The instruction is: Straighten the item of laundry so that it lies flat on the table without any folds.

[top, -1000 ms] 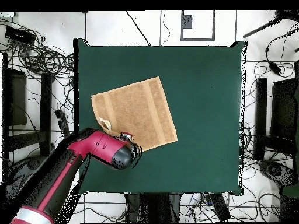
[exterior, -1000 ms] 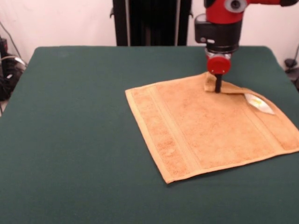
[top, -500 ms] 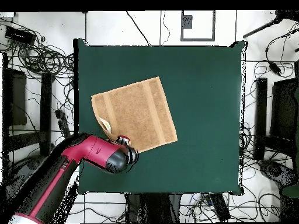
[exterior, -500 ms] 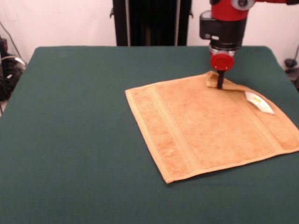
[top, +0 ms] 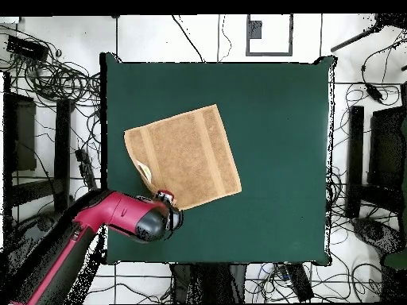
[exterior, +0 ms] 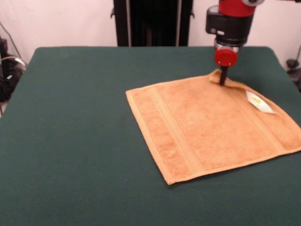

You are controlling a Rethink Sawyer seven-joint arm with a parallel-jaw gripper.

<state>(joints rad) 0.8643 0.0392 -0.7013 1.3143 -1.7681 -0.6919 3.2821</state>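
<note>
The golden-orange towel (exterior: pixel 211 125) lies spread on the right part of the dark green table (exterior: pixel 75 117). Its far corner is still bunched up, and the white label tag (exterior: pixel 257 102) lies just right of that corner. My gripper (exterior: pixel 223 81) comes down from the red and black arm, its fingers together as one black stem pinching that raised far corner. In the overhead view the towel (top: pixel 187 155) lies left of the table's middle (top: pixel 278 143), and the arm's head covers the gripper (top: pixel 165 195) at the towel's lower-left corner, near the tag (top: pixel 144 168).
The robot's black pedestal (exterior: pixel 153 22) stands behind the table's far edge. Cables lie on the floor at the left (exterior: pixel 8 70) and all round the table (top: pixel 56 75). The towel's right corner lies close to the table's right edge.
The gripper has moved towards the table's far right edge with the towel corner in it. The folded-over flap has grown smaller as the corner is drawn outward.
</note>
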